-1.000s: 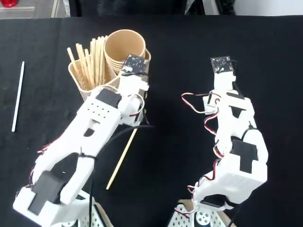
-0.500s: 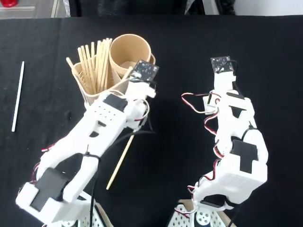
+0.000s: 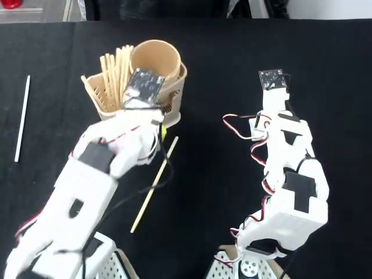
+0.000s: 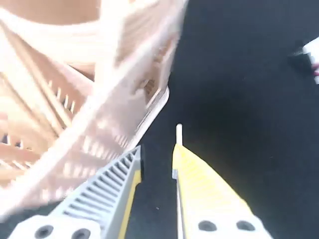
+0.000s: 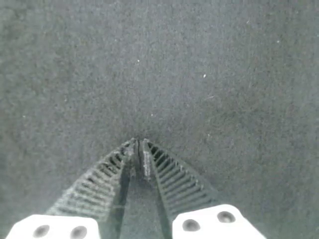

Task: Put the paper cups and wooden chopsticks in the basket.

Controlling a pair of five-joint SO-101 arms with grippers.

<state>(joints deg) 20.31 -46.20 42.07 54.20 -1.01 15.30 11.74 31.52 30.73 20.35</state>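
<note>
— High view first. Anything in the basket [image 3: 173,102]?
— Plenty: a bundle of wooden chopsticks [image 3: 116,70] standing upright, and beside them a paper cup [image 3: 154,58], mouth up. Just in front of the basket, flat on the black table [image 3: 221,52], one loose chopstick [image 3: 145,204], slanting away from it. Well off to the basket's left, a thin white stick [image 3: 22,119].
— And the arms?
— Left arm [image 3: 87,174] laid toward the basket, wrist over its near rim. Right arm [image 3: 288,157] well off to the basket's right, above bare cloth.
— Left wrist view?
— Left gripper [image 4: 156,149] spread apart, grasping nothing, just beside the basket's slatted wall. Tip of the loose chopstick showing just past the yellow finger [image 4: 199,184]; touching or not, impossible to tell.
— Right wrist view?
— Right gripper [image 5: 138,144] clenched tip to tip around nothing, above plain black cloth, well apart from the basket.
</note>
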